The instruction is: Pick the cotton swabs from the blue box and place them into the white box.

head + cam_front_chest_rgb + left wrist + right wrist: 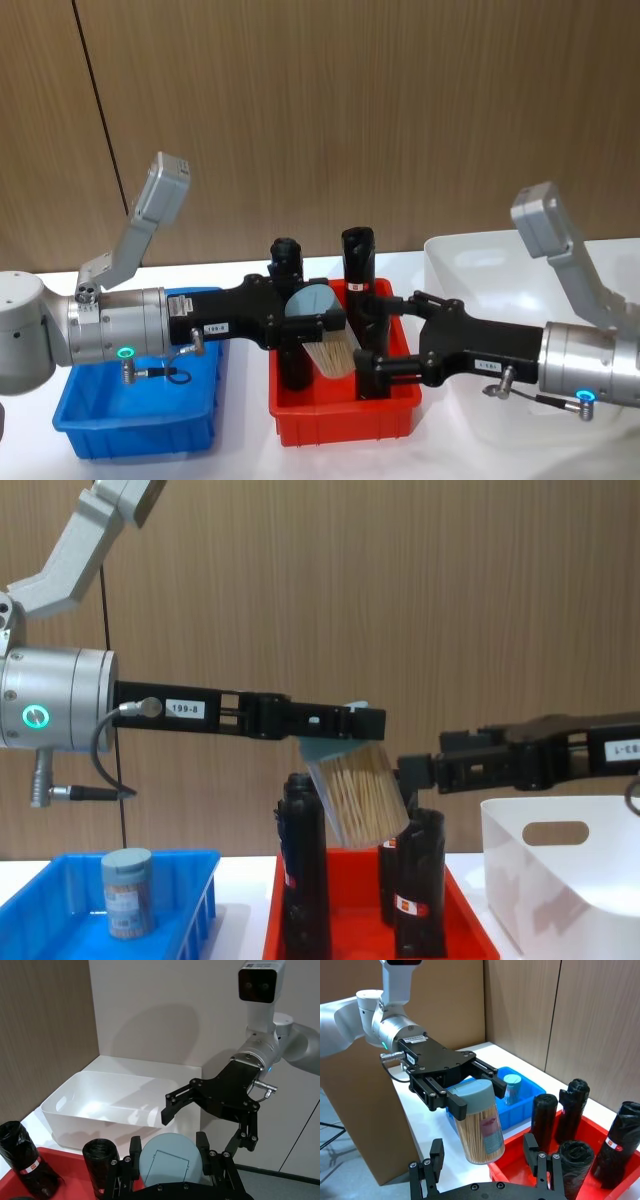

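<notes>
1 blue box [135,412] at left with 1 cotton swabs jar [127,890] standing in it. Left gripper [476,1096] is clamped on the lid end of a second jar [358,792], tilted in the air over the 1 red crate [345,420], which holds 4 black cylinders [545,1115]. Right gripper [372,335] has its fingers spread just beside that jar, contact can't tell; 1 white box [545,880] at far right.

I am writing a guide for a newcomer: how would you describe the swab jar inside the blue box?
Find the blue box at the table's left end, beside the red crate. Inside stands one small clear cotton swab jar with a pale blue-grey lid; its twin hangs tilted in the left gripper, and the crate's cylinders are black.
</notes>
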